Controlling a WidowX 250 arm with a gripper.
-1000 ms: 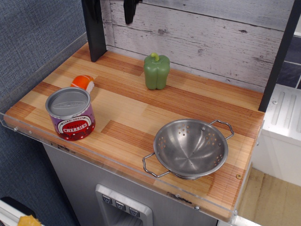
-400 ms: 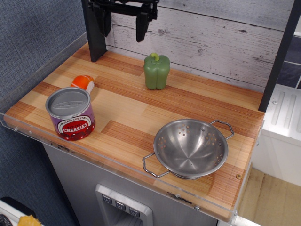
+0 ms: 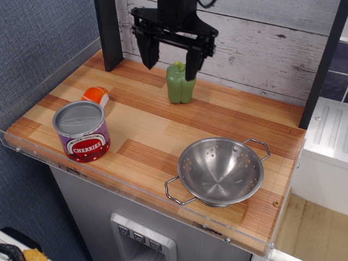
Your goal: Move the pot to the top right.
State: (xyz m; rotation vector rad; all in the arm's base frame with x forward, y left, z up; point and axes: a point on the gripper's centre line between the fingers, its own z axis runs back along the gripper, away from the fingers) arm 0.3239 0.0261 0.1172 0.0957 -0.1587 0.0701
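Note:
The pot [image 3: 221,169] is a shiny steel bowl with small holes and two wire loop handles, standing upright near the front right corner of the wooden counter [image 3: 152,130]. My black gripper [image 3: 170,64] hangs open in the air at the back middle, well up and to the left of the pot, with nothing between its fingers. Its right finger [image 3: 192,64] overlaps the green pepper behind it in this view.
A green bell pepper [image 3: 179,85] stands at the back middle. A red-and-purple CHERRIES can [image 3: 81,130] sits at the front left, with a small orange-and-white item [image 3: 96,95] behind it. A dark post [image 3: 109,32] rises at the back left, another [image 3: 323,65] at the right.
The gripper has come down and to the right from the top edge, and now hangs open in front of the pepper. The pot, can and pepper have not moved.

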